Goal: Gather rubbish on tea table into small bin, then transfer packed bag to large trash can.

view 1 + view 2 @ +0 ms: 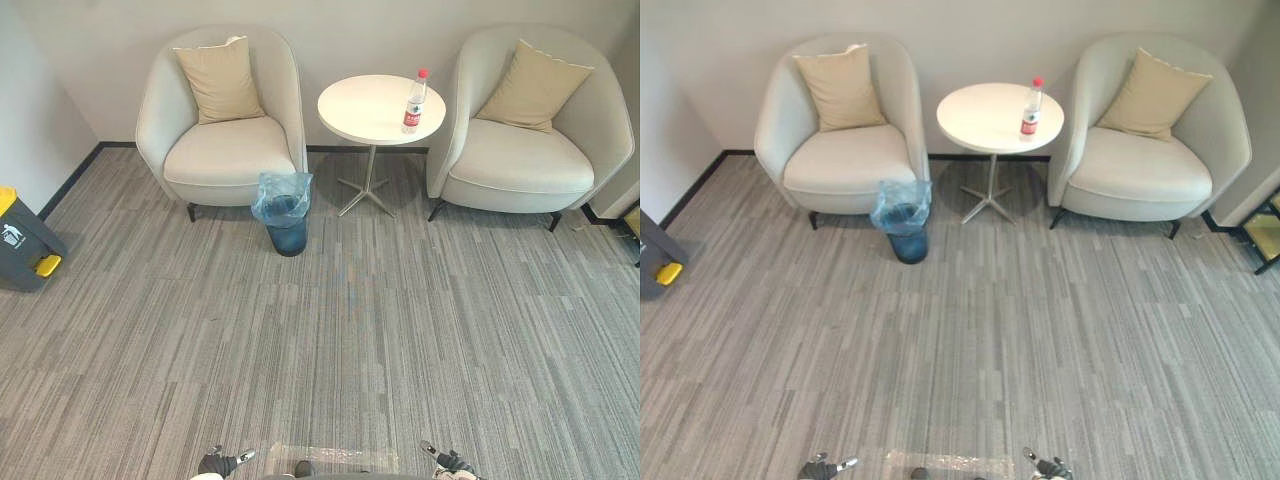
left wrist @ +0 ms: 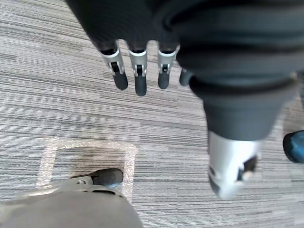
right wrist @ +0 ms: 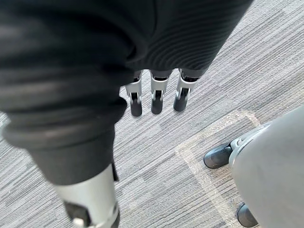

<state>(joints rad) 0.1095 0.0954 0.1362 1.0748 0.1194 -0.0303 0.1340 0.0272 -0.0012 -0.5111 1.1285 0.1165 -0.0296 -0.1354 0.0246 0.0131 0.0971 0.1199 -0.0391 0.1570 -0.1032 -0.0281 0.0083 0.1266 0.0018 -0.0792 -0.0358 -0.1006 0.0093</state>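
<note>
Nearest, at the bottom edge of the eye views, the left hand (image 1: 222, 463) low over the grey striped carpet (image 1: 350, 330), its fingers (image 2: 139, 80) straight and loosely spread in the left wrist view, pointing down at the floor, nothing held. Opposite, at the lower right, the right hand (image 1: 447, 462), likewise slack: fingers (image 3: 156, 97) straight in a row, nothing in their grasp. Between the two hands, a pale taped rectangle (image 1: 330, 457) on the carpet. Farther out, across a wide stretch of carpet, the small bin (image 1: 287, 225), dark blue, lined with a clear blue bag (image 1: 281, 192), rim crumpled above the bin's edge; set on the floor just beside the front corner of the left armchair (image 1: 225, 150) and near the foot of the tea table. Off at the left edge, by the side wall and well apart from the small bin, the large trash can (image 1: 18, 245), grey with a yellow lid and yellow pedal. Beyond the bin, the round white tea table on a slim metal stem with splayed feet, between the two pale armchairs. On it, upright near the right rim, a plastic bottle (image 1: 415, 102) with red cap and red label. Just beside the tea table, the right armchair (image 1: 525, 160). A tan cushion (image 1: 220, 80) propped against the back of the left chair, another cushion (image 1: 532, 88) against the back of the right. Behind all, the plain wall (image 1: 340, 30).
</note>
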